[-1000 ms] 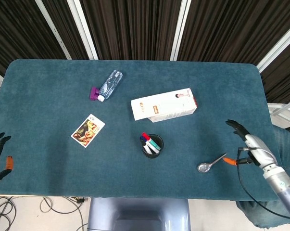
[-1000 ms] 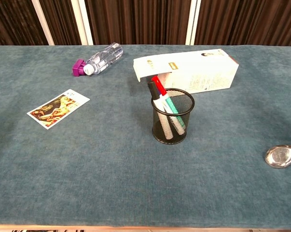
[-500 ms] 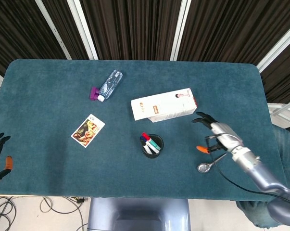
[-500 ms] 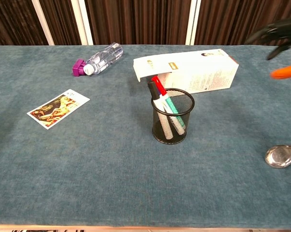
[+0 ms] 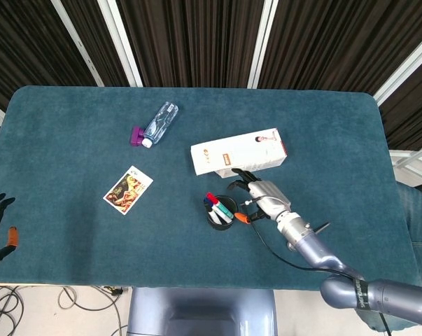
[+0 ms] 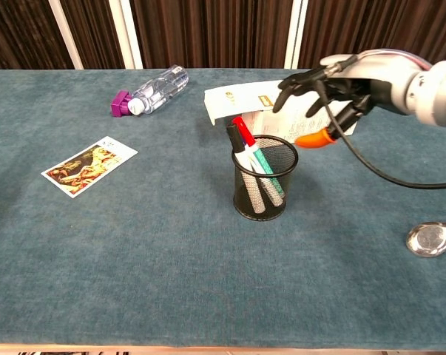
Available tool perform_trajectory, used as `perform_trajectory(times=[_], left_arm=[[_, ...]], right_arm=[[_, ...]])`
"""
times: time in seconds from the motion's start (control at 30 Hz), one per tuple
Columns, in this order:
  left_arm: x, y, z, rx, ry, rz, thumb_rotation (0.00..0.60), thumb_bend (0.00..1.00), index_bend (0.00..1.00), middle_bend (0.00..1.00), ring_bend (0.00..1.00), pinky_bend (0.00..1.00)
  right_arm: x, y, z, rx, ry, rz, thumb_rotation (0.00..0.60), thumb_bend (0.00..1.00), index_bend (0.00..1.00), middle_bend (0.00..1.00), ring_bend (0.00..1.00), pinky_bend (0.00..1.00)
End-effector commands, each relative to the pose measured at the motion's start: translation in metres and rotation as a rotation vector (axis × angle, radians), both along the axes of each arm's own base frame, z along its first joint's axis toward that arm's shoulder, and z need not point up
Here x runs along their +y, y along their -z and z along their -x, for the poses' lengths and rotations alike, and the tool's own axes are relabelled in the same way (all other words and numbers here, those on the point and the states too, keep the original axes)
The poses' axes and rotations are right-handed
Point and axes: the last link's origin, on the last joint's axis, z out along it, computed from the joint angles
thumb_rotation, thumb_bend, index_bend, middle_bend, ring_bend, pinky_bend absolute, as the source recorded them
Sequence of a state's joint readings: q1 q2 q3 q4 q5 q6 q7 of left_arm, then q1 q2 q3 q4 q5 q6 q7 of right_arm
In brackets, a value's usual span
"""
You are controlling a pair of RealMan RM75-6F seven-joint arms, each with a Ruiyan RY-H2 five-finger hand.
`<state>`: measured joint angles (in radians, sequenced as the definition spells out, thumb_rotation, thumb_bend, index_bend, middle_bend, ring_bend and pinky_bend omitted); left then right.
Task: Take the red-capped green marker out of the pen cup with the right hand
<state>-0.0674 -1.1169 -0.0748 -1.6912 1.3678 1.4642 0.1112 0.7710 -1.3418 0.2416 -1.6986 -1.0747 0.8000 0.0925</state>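
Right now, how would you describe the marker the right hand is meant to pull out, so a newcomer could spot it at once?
Near the middle of the blue table, just in front of the white carton, stands a black mesh pen cup. The red-capped green marker leans in it toward the left, cap up. Its bright red cap is the only red one there.

Robot lab test bench, teal cloth-covered table (image 5: 71, 126), dark slatted wall panels (image 5: 197, 42), floor cables (image 5: 8, 304)

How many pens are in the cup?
3 show: a red-capped marker at the cup's left rim, a dark-capped one just left of it, and a blue-capped one beside them. More could be hidden lower in the pen cup.
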Motion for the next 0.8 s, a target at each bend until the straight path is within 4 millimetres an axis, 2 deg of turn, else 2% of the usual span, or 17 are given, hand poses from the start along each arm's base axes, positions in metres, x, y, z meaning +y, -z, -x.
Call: perform_trajectory(times=[0.03,0.43,0.57,0.8], left_arm=[[0.000,0.000,0.000,0.000,0.001,0.000,0.600,0.54,0.15,0.09,0.09,0.09],[0.000,0.000,0.000,-0.001,0.003,0.000,0.600,0.54,0.15,0.09,0.09,0.09],[0.000,-0.001,0.000,-0.005,0.000,-0.006,0.600,0.54,0.15,0.09,0.09,0.09],[0.000,-0.001,0.000,-0.006,0.002,-0.003,0.600,0.54,0.15,0.09,0.09,0.09]], right_arm=[[-0.005,0.010,-0.017,-0.025,0.005,-0.046,0.600,0.39,0.33,0.00,0.00,0.18],[-0.025,0.012,-0.028,0.022,0.046,-0.137,0.600,0.41,0.35,0.00,0.00,0.18],[-0.035,0.011,-0.039,0.007,0.051,-0.139,0.600,0.41,0.36,0.00,0.00,0.18],[-0.039,0.015,-0.040,0.020,0.063,-0.160,0.600,0.41,0.40,0.00,0.00,0.18]])
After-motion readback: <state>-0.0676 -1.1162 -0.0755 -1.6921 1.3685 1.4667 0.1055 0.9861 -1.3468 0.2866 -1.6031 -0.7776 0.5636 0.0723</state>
